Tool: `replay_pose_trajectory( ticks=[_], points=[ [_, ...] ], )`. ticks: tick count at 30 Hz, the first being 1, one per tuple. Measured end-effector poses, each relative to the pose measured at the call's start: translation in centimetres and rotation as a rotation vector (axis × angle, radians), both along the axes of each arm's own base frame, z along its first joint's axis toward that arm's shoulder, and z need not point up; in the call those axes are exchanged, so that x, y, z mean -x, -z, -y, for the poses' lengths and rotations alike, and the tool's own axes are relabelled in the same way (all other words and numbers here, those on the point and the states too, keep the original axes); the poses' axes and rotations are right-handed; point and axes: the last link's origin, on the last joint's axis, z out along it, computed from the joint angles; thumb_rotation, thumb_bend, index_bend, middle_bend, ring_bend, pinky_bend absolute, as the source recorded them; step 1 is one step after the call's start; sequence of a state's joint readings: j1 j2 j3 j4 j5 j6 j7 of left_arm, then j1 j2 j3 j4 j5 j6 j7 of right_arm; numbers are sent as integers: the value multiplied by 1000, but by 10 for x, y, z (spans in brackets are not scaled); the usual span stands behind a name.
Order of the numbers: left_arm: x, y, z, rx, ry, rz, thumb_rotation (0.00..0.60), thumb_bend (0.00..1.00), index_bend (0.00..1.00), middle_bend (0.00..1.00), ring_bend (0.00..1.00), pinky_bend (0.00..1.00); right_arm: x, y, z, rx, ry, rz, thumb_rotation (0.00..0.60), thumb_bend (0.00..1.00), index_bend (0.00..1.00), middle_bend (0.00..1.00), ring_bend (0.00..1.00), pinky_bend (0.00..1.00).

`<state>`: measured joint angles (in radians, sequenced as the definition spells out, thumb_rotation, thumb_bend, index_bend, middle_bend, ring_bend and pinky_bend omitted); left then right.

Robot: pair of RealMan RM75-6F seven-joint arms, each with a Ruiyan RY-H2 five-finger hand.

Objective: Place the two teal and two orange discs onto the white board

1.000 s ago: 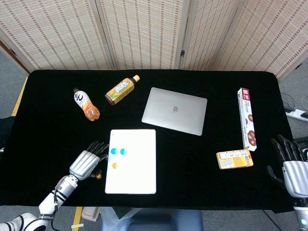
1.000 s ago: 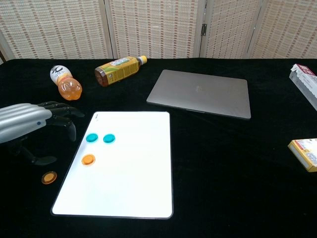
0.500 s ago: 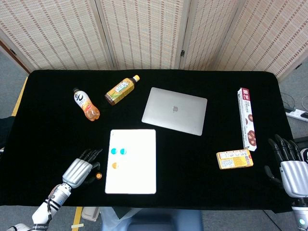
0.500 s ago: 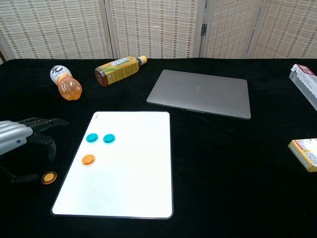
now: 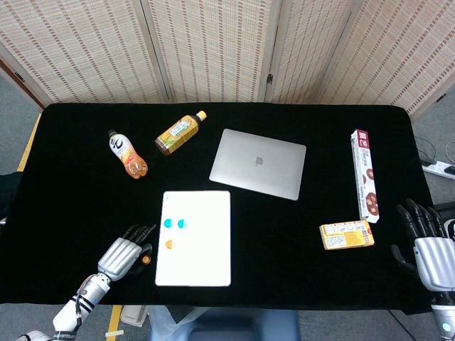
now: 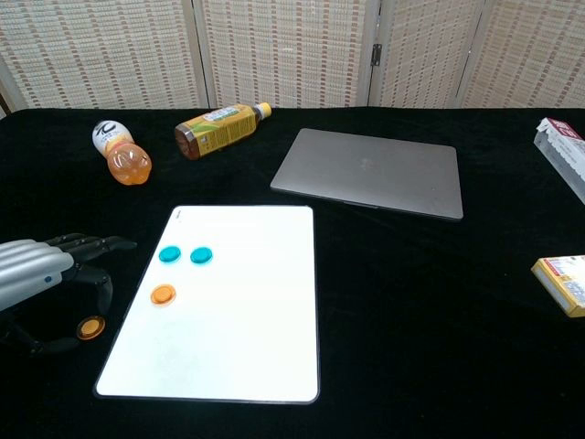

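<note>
A: Looking at the left hand (image 6: 46,279), what's changed over the last second?

B: It pulled back from the edge of the white board (image 6: 228,366), dropped toward the near left of the worktop (image 6: 411,329), and has now edged forward again. It hangs over the last orange disc (image 6: 90,326), fingers spread and curved down around it. I see no grip on it yet, so I'd call the hand released.

A: So what does that mean for the job?

B: Three of four are done. Both teal discs (image 6: 170,254) sit side by side on the upper left of the board, with one orange disc (image 6: 162,294) just below them. Only the loose one is left, lying on the black cloth just beside the board's left edge.

A: How does that disc look?

B: Small, flat, round, with a darker rim. It's thin, so I'd guess pinching it off cloth will be fiddly.

A: And the right hand (image 5: 430,245)?

B: Idle at the far right edge, fingers apart, holding nothing, well away from the discs.
</note>
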<state>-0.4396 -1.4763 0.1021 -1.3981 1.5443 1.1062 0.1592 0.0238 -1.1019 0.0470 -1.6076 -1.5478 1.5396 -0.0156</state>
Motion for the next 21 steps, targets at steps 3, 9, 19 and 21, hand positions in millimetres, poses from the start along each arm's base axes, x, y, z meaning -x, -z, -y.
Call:
replay_pose_trajectory(
  ticks=[3,9,19,21],
  points=[
    [0,2,-1,4,3,-5,600,342,458,12,0,0,0,0,0,0,0,0,600,426,0,0,0,0],
    [1,5,-3,10,-6,-12,600,342,461,12,0,0,0,0,-1,1,3,-1,600,426,0,0,0,0],
    [4,8,-6,27,-22,-19,600,345,485,12,0,0,-1,0,0,0,3,-3,600,427,0,0,0,0],
    [4,8,-5,30,-22,-20,600,345,495,12,0,0,-1,0,-1,1,4,-3,600,427,0,0,0,0]
  ],
)
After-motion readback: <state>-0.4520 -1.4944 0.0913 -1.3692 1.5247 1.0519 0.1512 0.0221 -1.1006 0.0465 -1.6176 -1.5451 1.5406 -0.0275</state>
